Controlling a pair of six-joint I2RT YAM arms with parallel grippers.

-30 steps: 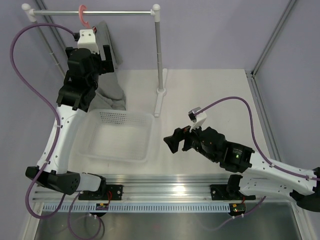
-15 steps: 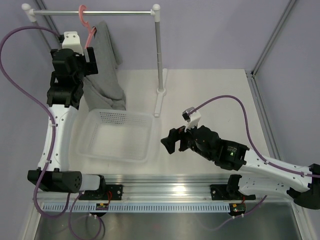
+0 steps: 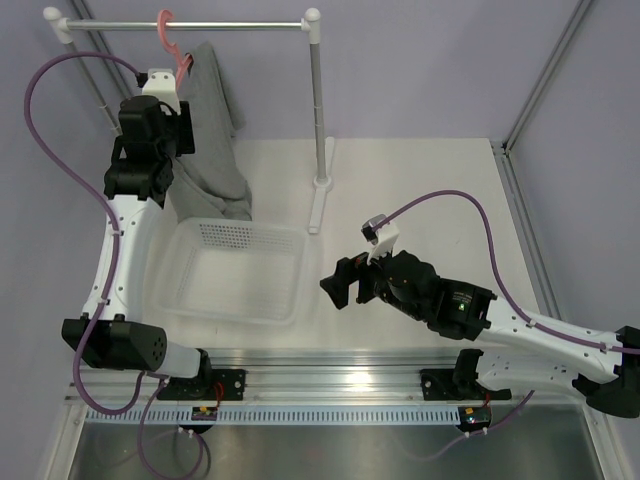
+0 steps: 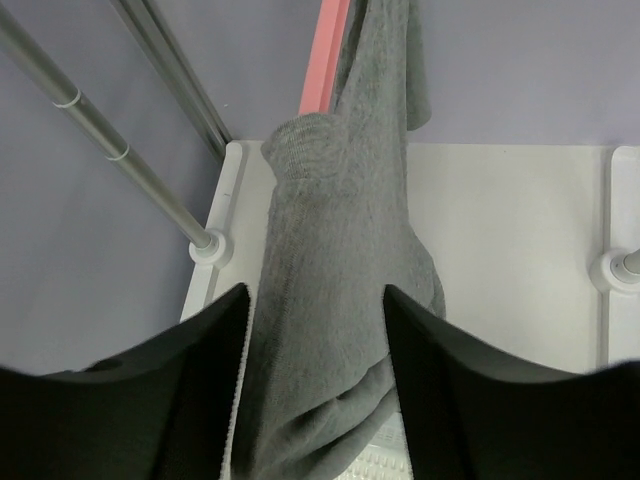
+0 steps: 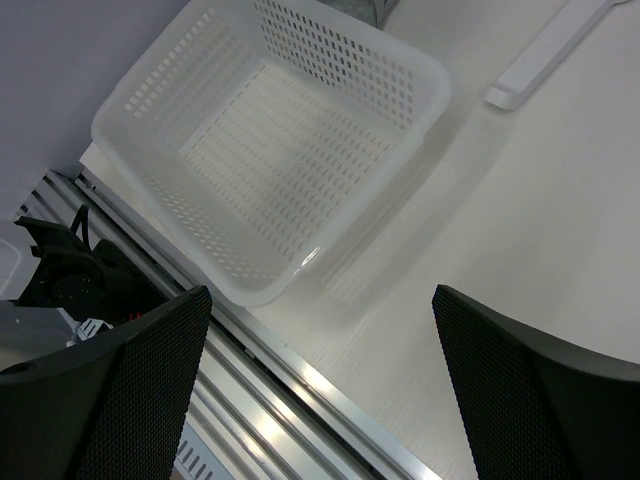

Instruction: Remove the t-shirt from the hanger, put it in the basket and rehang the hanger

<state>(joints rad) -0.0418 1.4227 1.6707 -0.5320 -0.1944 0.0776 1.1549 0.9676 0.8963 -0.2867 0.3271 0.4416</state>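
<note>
The grey t-shirt [image 3: 213, 150] hangs bunched from the salmon-pink hanger [image 3: 172, 40], whose hook sits on the rail. Its lower end drapes to the table by the basket. In the left wrist view the t-shirt [image 4: 340, 300] hangs below the pink hanger arm [image 4: 322, 55]. My left gripper [image 3: 188, 128] is open at mid-height of the shirt. Its fingers [image 4: 190, 400] straddle the cloth, with a thin gap on the left side. My right gripper [image 3: 342, 285] is open and empty above the table, right of the basket; it shows the same in the right wrist view [image 5: 320, 330].
A white perforated basket [image 3: 240, 302] lies below the shirt, also in the right wrist view [image 5: 290, 282]. The white-and-silver clothes rail [image 3: 240, 24] has a right post [image 3: 318, 100] on a foot [image 3: 320, 205]. Its left post foot [image 4: 207, 245] stands by the table edge.
My left gripper came down from higher on the shirt, swung left, then came back a little right around the cloth. The shirt hangs as before. My right arm edged left.
</note>
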